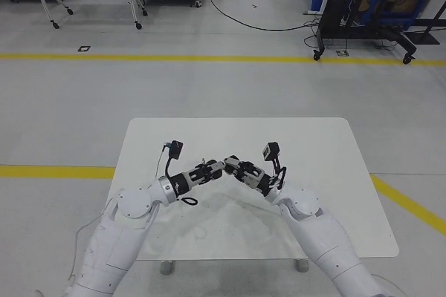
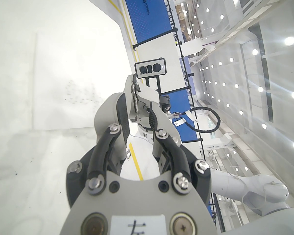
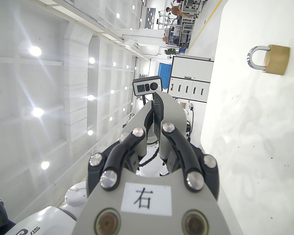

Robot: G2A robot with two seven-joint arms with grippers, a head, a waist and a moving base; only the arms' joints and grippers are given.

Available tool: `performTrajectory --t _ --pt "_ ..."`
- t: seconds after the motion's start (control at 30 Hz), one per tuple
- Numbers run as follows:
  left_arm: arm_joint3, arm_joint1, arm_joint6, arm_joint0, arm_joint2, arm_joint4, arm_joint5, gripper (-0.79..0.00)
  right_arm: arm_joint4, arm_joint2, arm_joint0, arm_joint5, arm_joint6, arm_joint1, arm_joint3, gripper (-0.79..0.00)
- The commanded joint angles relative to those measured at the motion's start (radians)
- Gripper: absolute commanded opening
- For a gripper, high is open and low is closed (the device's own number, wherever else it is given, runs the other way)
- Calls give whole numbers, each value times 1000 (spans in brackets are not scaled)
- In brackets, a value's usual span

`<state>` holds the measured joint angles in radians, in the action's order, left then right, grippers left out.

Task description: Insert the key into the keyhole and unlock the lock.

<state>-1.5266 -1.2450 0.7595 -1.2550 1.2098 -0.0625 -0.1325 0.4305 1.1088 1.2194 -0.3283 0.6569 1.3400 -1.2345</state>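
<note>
Above the middle of the white table (image 1: 320, 148) my two grippers meet tip to tip. My right gripper (image 3: 155, 108) (image 1: 232, 165) is shut, and a thin metal key (image 2: 136, 103) with a jagged edge sticks out from between its pads. The key's free end lies in the gap between the pads of my left gripper (image 2: 137, 113) (image 1: 214, 169), which stands open around it without touching. A brass padlock (image 3: 272, 59) with a silver shackle stands upright on the table, off to the side of my right gripper, with its shackle closed.
The tabletop (image 2: 51, 62) carries some dark specks and faint marks. Its rounded corner (image 3: 225, 5) and edge lie beyond the padlock. Yellow floor lines (image 1: 52, 171) run past the table on both sides.
</note>
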Motion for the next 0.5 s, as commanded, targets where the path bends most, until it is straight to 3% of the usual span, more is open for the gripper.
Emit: performTrajectory --t 0.0,0.27,0.47 --pt "-3 1 2 -1 -2 1 1 -557 -2 -2 1 2 2 0 -2 -785" --pt "-6 2 7 1 -25 7 0 -600 -18 -13 -4 7 -14 3 1 -785" --pt "-5 4 1 4 -30 9 2 -785 -26 -11 -4 4 -25 3 2 -785"
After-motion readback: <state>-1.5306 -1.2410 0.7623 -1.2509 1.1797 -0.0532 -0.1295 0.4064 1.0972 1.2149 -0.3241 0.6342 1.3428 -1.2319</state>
